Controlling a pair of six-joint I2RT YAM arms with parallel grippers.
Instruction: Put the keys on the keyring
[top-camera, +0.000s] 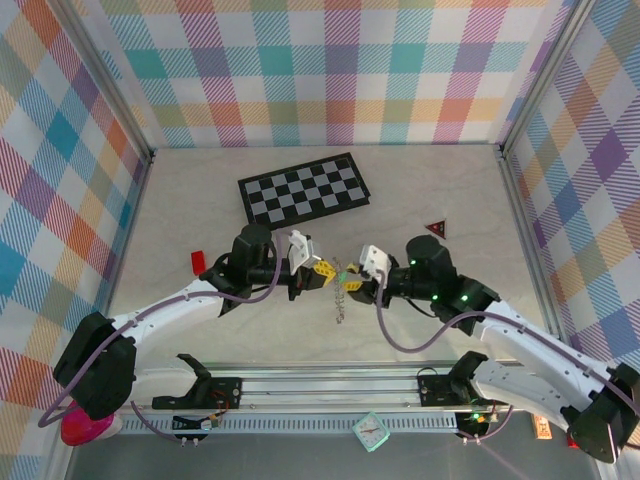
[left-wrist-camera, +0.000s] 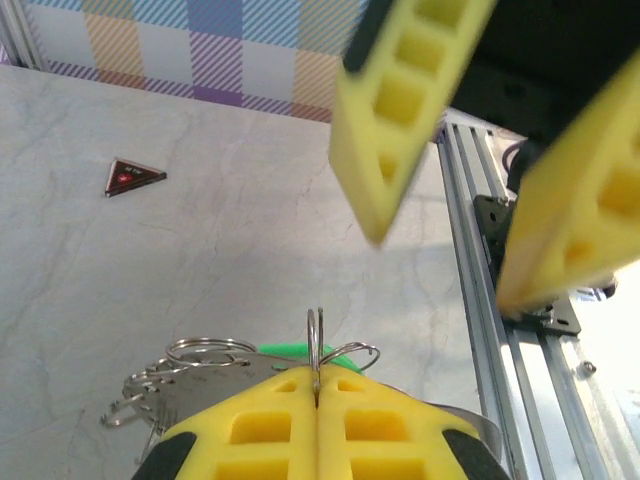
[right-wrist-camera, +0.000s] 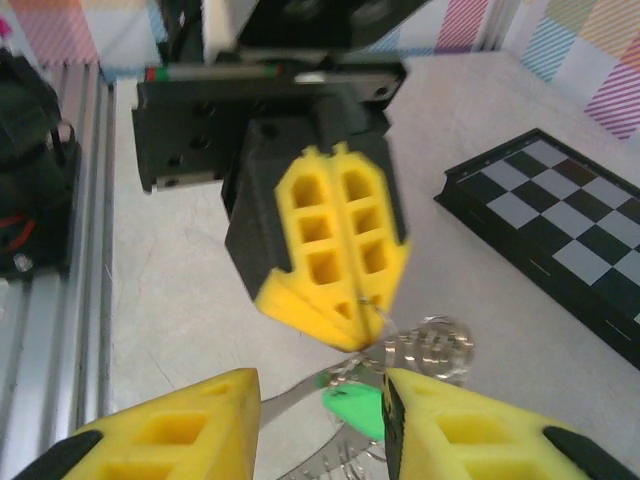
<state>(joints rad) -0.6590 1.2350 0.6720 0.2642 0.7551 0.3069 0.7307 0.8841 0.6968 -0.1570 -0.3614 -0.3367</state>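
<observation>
Hovering just off the near edge of the chessboard (top-camera: 305, 188), the left end effector (left-wrist-camera: 316, 388) had its yellow fingers pressed together on the wire of the keyring (left-wrist-camera: 205, 352), whose silver keys trailed away from the chessboard over the tabletop (left-wrist-camera: 200, 250). Facing it, the right end effector (right-wrist-camera: 322, 388) had its fingers spread apart. The green key (right-wrist-camera: 352, 408) showed between them, beside the ring. I couldn't tell whether it was threaded on.
</observation>
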